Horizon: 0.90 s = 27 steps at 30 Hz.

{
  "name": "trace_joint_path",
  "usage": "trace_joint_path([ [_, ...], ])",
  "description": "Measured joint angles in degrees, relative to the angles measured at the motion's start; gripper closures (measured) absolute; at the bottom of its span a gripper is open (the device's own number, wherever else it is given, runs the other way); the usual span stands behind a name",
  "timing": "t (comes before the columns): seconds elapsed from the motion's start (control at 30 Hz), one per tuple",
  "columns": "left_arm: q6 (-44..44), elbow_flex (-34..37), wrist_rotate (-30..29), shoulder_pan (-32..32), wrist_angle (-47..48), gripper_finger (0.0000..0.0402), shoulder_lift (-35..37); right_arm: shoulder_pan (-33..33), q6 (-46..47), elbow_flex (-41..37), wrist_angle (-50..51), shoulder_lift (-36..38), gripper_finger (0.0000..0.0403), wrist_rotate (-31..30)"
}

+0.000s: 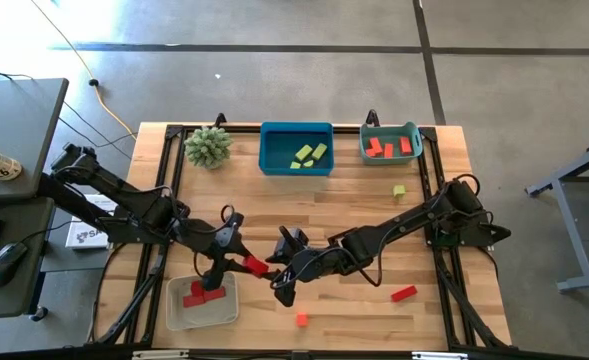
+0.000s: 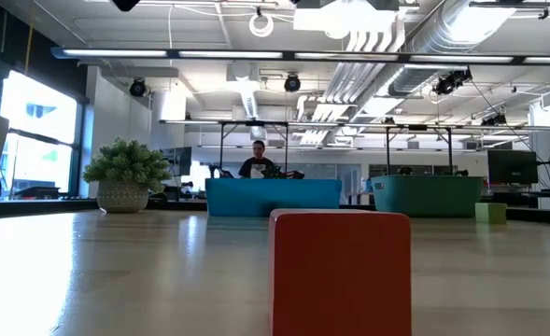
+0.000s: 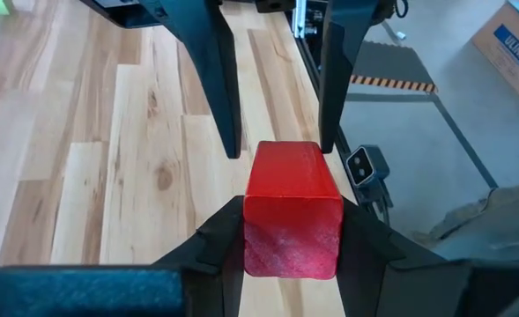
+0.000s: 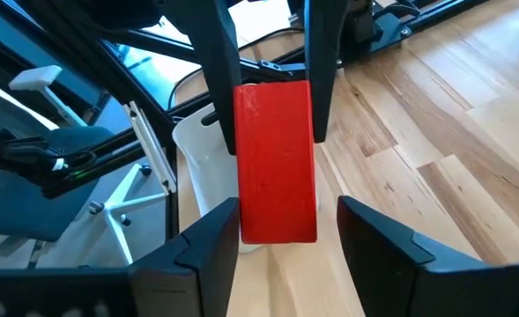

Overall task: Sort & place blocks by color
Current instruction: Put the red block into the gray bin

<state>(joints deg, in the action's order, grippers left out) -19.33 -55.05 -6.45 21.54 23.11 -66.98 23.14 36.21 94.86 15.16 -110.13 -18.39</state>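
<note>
While the wooden table [image 1: 304,215] is seen whole only from above, the 2 arms are shown meeting low at its 6 o'clock side. At 12 o'clock a blue tray [image 1: 296,147] with 4 yellow-green blocks [image 1: 310,154] is set, with a teal tray [image 1: 391,143] of red blocks [image 1: 390,148] at 1 o'clock and a spiky plant [image 1: 208,146] at 11 o'clock. At 7 o'clock a white tray [image 1: 202,302] holding red blocks [image 1: 202,295] is placed.

A red bar [image 1: 256,266] is held between the arms, just beside the white tray's upper right corner. By the left wrist view it is shown pinched between the left gripper [image 3: 290,238] fingers [image 3: 219,242], touching both. In the right wrist view the right gripper [image 4: 285,233] is seen spread, one finger [image 4: 378,233] standing clear of the bar [image 4: 275,163], the other close to it.

Loose pieces are picked out from above: a red block [image 1: 403,293] at 4 o'clock, a small orange cube [image 1: 301,319] at 6 o'clock, a small yellow-green cube [image 1: 399,190] at 2 o'clock.

From table height neither gripper is seen; an orange-red block [image 2: 340,271] fills the foreground, and a person [image 2: 257,161] is visible beyond the blue tray [image 2: 273,196].
</note>
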Motion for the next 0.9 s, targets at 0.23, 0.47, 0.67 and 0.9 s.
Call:
trace_joint_path([
  [0.23, -1.1, 0.0, -0.4, 0.3, 0.0, 0.0295, 0.0, 0.0, 0.7, 0.0, 0.0, 0.0, 0.0224, 0.5],
  [0.47, -1.7, 0.0, -0.3, 0.3, 0.0, 0.0295, 0.0, 0.0, 2.8, 0.0, -0.1, 0.0, 0.0224, 4.9],
  [0.67, -1.7, 0.0, -0.3, 0.4, 0.7, 0.0295, 0.0, 0.0, 2.8, 0.0, -0.2, 0.0, 0.0224, 4.5],
  [0.9, -4.7, 0.0, -0.1, 3.2, 6.7, 0.0295, 0.0, 0.1, 4.9, 0.0, -0.2, 0.0, 0.0224, 4.9],
])
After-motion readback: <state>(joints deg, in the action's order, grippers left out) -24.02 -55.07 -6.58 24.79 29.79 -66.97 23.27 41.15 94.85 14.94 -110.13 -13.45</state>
